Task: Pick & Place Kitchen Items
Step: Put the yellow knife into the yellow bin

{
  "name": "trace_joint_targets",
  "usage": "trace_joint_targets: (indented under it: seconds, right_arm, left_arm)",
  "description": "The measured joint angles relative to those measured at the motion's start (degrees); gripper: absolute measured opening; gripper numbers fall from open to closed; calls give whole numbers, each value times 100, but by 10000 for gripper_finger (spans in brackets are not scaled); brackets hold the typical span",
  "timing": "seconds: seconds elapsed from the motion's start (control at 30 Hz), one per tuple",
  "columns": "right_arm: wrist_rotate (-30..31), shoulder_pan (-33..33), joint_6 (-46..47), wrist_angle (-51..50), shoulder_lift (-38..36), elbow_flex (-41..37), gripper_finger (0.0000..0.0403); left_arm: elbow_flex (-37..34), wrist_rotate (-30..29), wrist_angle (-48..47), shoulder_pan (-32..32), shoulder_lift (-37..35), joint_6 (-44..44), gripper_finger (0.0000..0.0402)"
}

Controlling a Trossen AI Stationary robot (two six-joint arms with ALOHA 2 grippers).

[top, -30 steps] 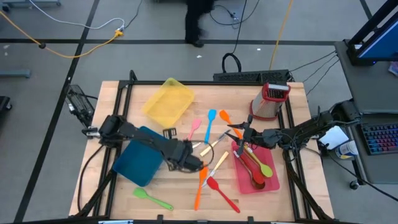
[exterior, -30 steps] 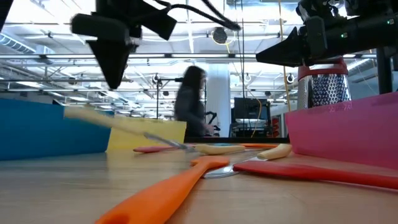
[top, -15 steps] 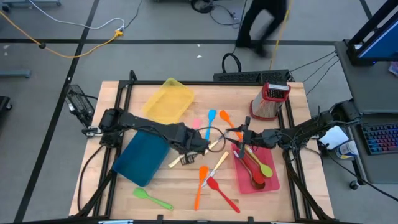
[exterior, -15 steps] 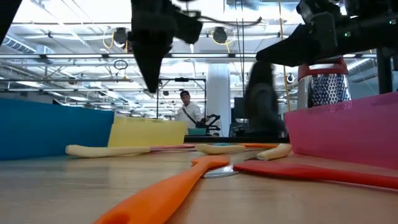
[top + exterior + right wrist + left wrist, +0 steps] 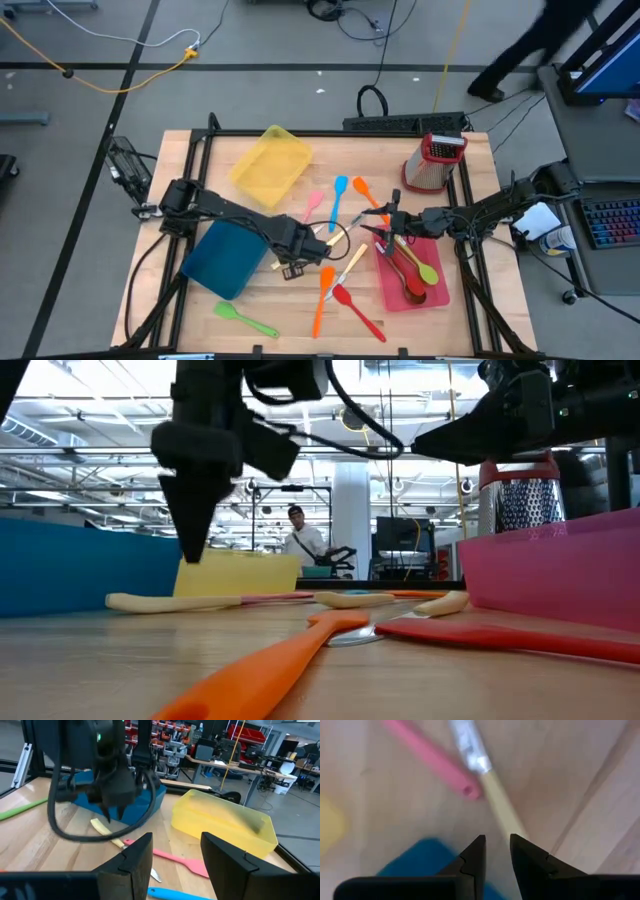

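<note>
Only about 3 utensils lie in the pink tray [image 5: 436, 292] at lower right, most kitchen items [image 5: 340, 262] scattered mid-frame, while the empty left gripper [image 5: 290, 270], slightly parted, hangs over a cream-handled knife [image 5: 502, 809], right gripper [image 5: 378, 222] spread, empty.

No readable text, label, brand or number shows in any view.

Wood table, plastic trays, rubbery and metal utensils.
The table [image 5: 180, 310] is pale planked wood, matt, with visible grain. The yellow tray [image 5: 270, 163] looks like translucent plastic; the blue tray [image 5: 222, 258] and red tray [image 5: 432, 292] are opaque and smooth. The orange spatula [image 5: 262, 672] looks matt and rubbery. The knife [image 5: 490, 790] has a shiny metal blade and cream handle. The grater [image 5: 432, 165] is perforated metal.
</note>
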Motion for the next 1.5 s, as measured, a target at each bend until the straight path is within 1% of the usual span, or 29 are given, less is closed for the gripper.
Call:
trace_joint_targets:
  seconds: [0.2,0.3,0.53,0.73,0.83,1.0,1.23,1.37,1.5]
  right_arm:
    - [2,0,0,1,0,0,160]
    - [2,0,0,-1,0,0,160]
    - [4,-2,-70,2,0,0,160]
    - [3,-2,-115,47,-2,0,160]
    - [4,-2,-164,57,-2,0,160]
    - [3,-2,-157,69,-2,0,160]
    - [-3,-2,-155,46,-2,0,160]
    - [-5,-2,-153,45,-2,0,160]
    - [-3,-2,-153,45,-2,0,160]
  left_arm:
    - [-470,484,771,13,-6,42,93]
    - [-671,573,919,41,-8,11,93]
    - [-849,414,935,45,-34,-42,93]
    - [-710,-56,816,41,-49,-12,93]
    - [-608,-265,918,31,-198,18,93]
    - [-636,-391,855,81,-203,5,93]
    - [-940,-402,1025,232,-139,-80,93]
    - [-1147,-139,1114,295,-145,-176,93]
    - [-1352,37,1566,301,-181,-167,93]
